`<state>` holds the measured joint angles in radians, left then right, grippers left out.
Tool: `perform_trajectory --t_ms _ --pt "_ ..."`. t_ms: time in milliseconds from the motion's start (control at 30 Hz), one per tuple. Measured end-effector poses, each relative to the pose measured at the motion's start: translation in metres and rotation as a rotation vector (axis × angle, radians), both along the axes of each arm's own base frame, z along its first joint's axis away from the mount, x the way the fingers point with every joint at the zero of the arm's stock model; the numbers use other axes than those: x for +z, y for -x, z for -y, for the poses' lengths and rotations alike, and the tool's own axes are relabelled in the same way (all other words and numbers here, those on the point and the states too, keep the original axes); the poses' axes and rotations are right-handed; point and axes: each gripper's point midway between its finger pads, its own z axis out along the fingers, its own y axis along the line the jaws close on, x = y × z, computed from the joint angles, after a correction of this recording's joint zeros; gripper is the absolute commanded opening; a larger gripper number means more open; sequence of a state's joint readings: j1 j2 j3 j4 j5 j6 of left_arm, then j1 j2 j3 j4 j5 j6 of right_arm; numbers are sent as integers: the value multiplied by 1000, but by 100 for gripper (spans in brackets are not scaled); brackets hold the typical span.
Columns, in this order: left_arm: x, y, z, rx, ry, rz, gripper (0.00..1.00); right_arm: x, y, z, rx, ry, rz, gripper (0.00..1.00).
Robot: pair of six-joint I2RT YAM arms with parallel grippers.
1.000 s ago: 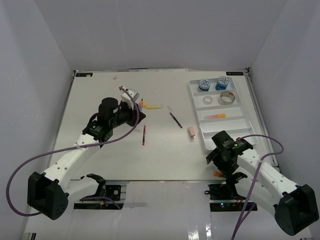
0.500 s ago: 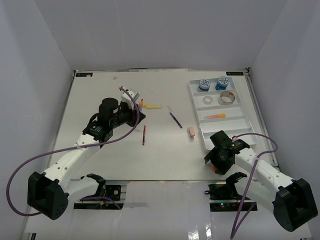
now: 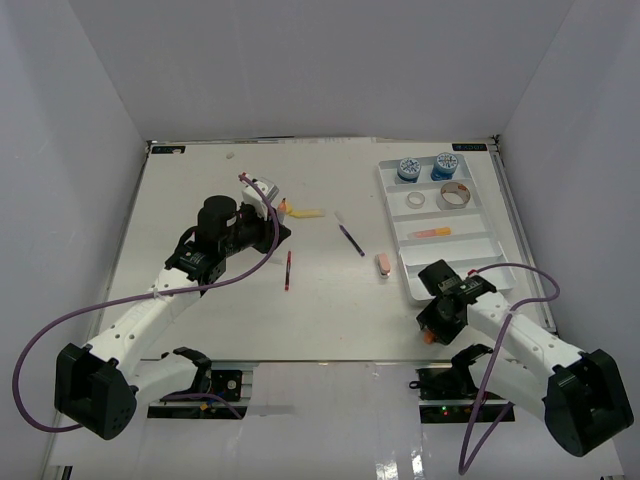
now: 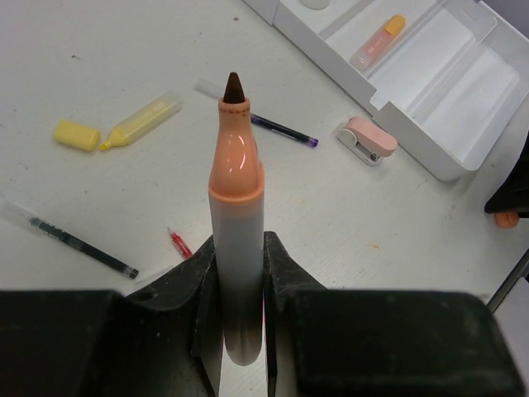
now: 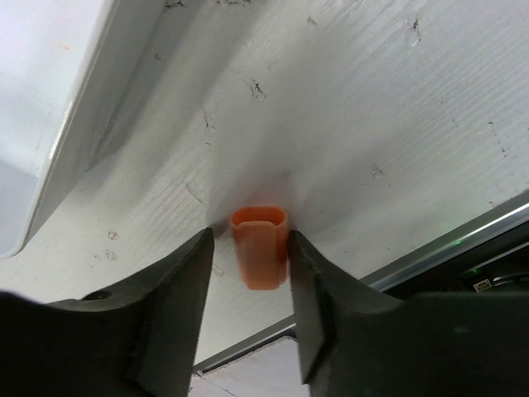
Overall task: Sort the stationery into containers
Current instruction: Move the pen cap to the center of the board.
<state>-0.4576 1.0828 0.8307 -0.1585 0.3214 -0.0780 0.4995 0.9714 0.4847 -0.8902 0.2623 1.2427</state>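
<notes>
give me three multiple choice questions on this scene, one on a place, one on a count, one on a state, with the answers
1. Where is the orange cap?
A) in the tray
B) on the marker
C) on the table, between the fingers of the right gripper

2. How many blue-white tubs stand in the tray?
A) one
B) two
C) four

3. The marker in the left gripper is:
A) uncapped, tip bare
B) capped
C) lying on the table

Answers:
1 C: the right wrist view shows the cap on the table with a finger on each side.
2 B: both stand side by side at the tray's far end.
3 A: the dark tip shows beyond the jaws clamped on the barrel.
</notes>
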Motion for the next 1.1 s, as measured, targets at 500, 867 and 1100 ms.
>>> perform_trajectory --t_ms 500,867,1100 --pt "-1 -2 -2 10 -13 7 0 30 -19 -28 272 -31 64 8" --pt "-8 -17 -28 143 -49 -4 0 75 -67 -154 1198 -2 201 11" --pt "-20 -33 -68 374 -114 -31 0 66 -91 -220 1723 36 262 12"
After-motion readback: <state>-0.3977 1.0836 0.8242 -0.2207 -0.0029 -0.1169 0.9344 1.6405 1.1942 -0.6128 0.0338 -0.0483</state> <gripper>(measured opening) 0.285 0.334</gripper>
